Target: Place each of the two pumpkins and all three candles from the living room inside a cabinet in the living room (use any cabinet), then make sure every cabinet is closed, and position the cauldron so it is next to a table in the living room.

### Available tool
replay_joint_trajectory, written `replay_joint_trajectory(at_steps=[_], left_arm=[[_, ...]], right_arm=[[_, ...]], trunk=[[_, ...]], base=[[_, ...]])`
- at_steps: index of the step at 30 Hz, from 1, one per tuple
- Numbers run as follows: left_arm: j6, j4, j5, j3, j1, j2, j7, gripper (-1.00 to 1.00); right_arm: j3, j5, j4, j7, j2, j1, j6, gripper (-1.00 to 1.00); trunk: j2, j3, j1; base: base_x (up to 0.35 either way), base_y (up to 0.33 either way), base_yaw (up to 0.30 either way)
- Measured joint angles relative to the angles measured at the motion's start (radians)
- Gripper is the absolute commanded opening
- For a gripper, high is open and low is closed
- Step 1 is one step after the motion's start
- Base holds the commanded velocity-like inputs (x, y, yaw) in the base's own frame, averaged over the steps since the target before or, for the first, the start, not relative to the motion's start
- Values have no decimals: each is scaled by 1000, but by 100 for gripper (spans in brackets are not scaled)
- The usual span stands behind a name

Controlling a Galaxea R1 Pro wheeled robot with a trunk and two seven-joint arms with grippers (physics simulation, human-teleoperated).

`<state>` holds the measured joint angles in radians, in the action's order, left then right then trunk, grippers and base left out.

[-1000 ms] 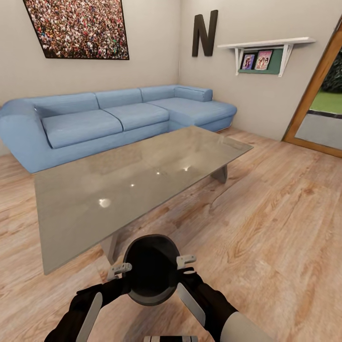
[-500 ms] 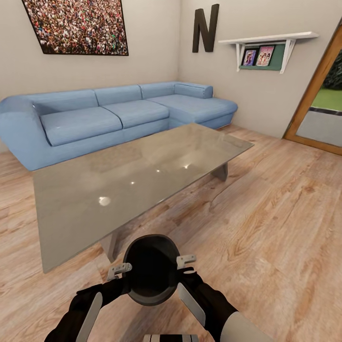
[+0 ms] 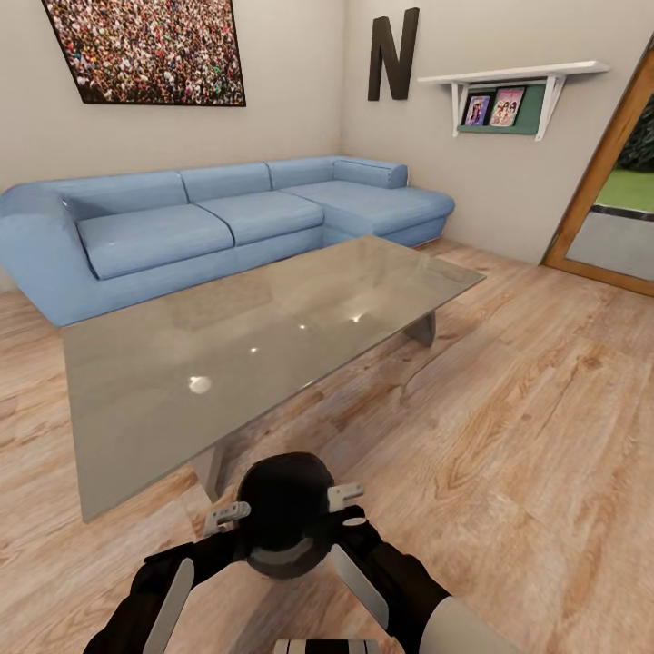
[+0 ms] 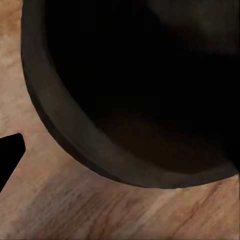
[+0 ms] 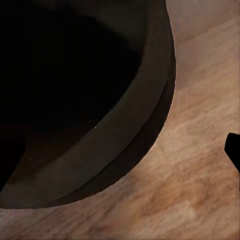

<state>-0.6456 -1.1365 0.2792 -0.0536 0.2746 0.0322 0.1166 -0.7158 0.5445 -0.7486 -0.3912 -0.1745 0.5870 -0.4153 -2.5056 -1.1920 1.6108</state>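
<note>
Two-armed carry of the cauldron (image 3: 286, 516), seen low in the head view at 6 o'clock from the glass tabletop (image 3: 245, 350). The left hand (image 3: 227, 519) sits at the pot's 9 o'clock rim and the right hand (image 3: 343, 498) at its 3 o'clock rim; each appears pressed on the rim, though whether the fingers are clamped cannot be told. Both wrist views show the dark rim (image 4: 75, 135) above the wooden floor (image 5: 195, 200). The cauldron lies just beside the tabletop's near edge, so the final step seems nearly met, pending set-down and release. Pumpkins, candles and cabinet cannot be assessed from here. The blue sofa (image 3: 209, 227) lies at 12 o'clock beyond the tabletop.
</note>
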Motion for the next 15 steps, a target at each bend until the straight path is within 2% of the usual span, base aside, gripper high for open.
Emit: replay_joint_trajectory(at_steps=[8, 15], left_arm=[[-1, 0, 0, 0, 0, 0, 0, 100], [-4, 0, 0, 0, 0, 0, 0, 100]], right_arm=[[0, 0, 0, 0, 0, 1, 0, 100], [1, 1, 0, -1, 0, 1, 0, 100]], trunk=[[0, 0, 0], [2, 27, -3]], base=[[0, 0, 0], [0, 0, 0]])
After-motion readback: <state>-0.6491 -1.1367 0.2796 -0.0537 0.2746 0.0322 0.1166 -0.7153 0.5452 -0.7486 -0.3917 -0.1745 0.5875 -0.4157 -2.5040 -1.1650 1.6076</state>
